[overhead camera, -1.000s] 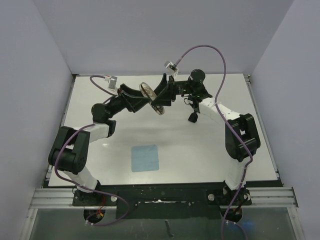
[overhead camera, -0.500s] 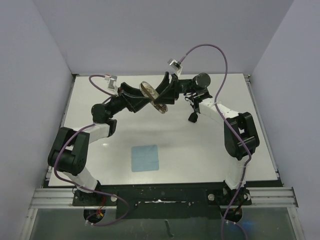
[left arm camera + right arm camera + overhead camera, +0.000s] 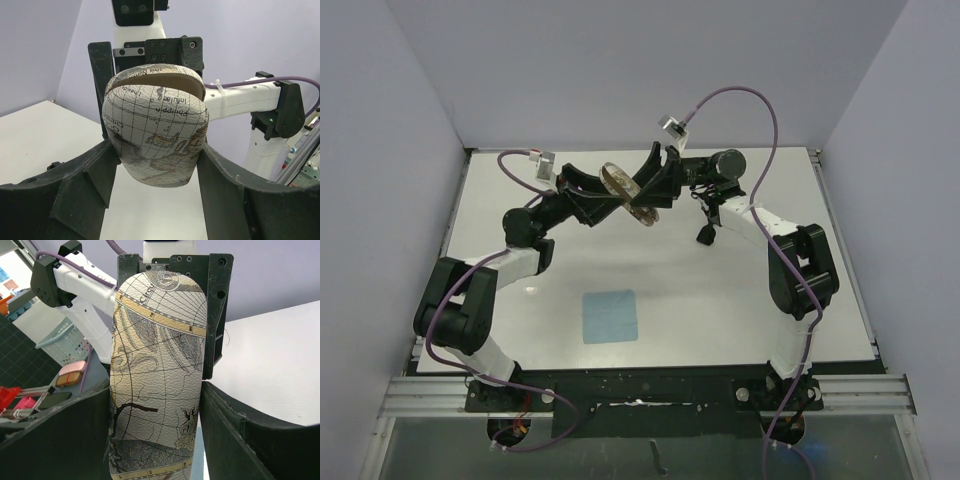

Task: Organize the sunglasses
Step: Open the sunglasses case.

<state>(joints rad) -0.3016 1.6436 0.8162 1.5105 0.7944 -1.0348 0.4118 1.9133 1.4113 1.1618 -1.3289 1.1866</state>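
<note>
The oblong grey-beige map-print case (image 3: 617, 181) is held in the air over the far middle of the table by both grippers. My left gripper (image 3: 613, 197) is shut on one end of it, where the lid gapes slightly and shows the tan inside (image 3: 155, 135). My right gripper (image 3: 647, 188) is shut across its long sides (image 3: 157, 365). The black sunglasses (image 3: 705, 234) lie on the table to the right of the case, under the right forearm. They are apart from both grippers.
A light blue square cloth (image 3: 610, 315) lies flat on the white table (image 3: 720, 300) at near centre. Grey walls close in the back and both sides. The right wrist view shows a basket (image 3: 62, 342) and clutter beyond the table.
Both grippers kept their hold on the case. The right wrist swung a little to the right, and the case shifted slightly with it. The sunglasses and cloth did not move.
</note>
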